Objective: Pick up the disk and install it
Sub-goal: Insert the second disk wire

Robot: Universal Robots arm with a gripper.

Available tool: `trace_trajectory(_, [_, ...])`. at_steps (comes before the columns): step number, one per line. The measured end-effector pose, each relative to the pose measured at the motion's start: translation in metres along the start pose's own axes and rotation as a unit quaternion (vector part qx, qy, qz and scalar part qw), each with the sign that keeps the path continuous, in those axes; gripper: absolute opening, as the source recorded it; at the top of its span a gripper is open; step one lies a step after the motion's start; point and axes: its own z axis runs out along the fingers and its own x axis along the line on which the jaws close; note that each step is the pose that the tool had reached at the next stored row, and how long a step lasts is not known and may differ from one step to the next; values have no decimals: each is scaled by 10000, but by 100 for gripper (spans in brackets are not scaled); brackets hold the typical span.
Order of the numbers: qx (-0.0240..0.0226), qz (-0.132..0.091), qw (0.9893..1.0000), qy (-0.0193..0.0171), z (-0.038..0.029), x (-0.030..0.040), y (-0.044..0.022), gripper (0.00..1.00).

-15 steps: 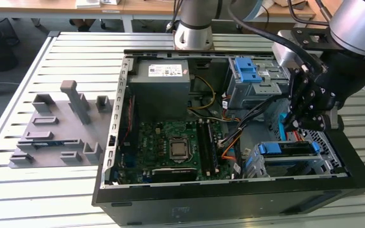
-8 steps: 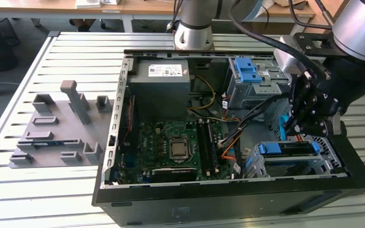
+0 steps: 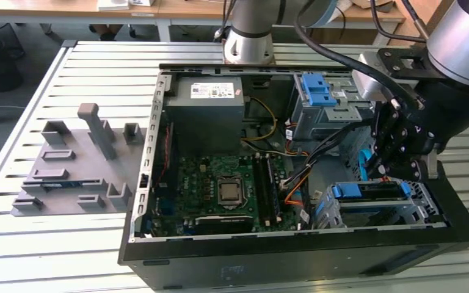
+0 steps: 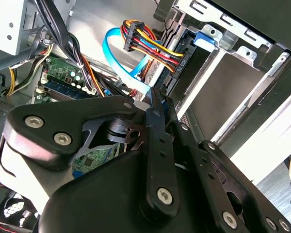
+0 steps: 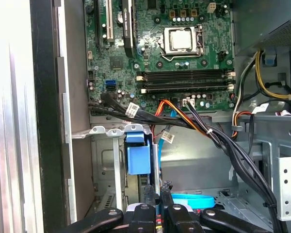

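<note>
The disk [image 3: 363, 191] lies in the lower drive cage [image 3: 418, 195] at the case's front corner, on the exterior view's right. Its blue carrier frame shows along the edge; the silver face is hidden. In the first wrist view the blue carrier tab [image 5: 137, 154] stands between the cage's metal rails. My black gripper [image 3: 388, 176] hangs just above that cage, its two fingers closed on something thin, most likely the light-blue data cable. Both wrist views show the gripper's [image 5: 157, 191] closed tips [image 4: 157, 93] pointing into the cage at the light-blue data cable [image 4: 117, 57].
The open computer case [image 3: 300, 256] rests on a slatted metal table [image 3: 47, 256]. Inside are the motherboard [image 3: 218, 189], a grey power-supply box [image 3: 210, 101], an upper cage with a blue latch [image 3: 319, 91], and cable bundles [image 5: 223, 141]. A grey fixture plate [image 3: 71, 165] lies on the exterior view's left.
</note>
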Motion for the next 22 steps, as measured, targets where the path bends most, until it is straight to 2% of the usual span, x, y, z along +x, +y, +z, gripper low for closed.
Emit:
trace_trajectory(12, [0,1,10000,-2,41,1,-44,16])
trace_trajectory(22, [0,0,10000,-6,68,56,-50,16])
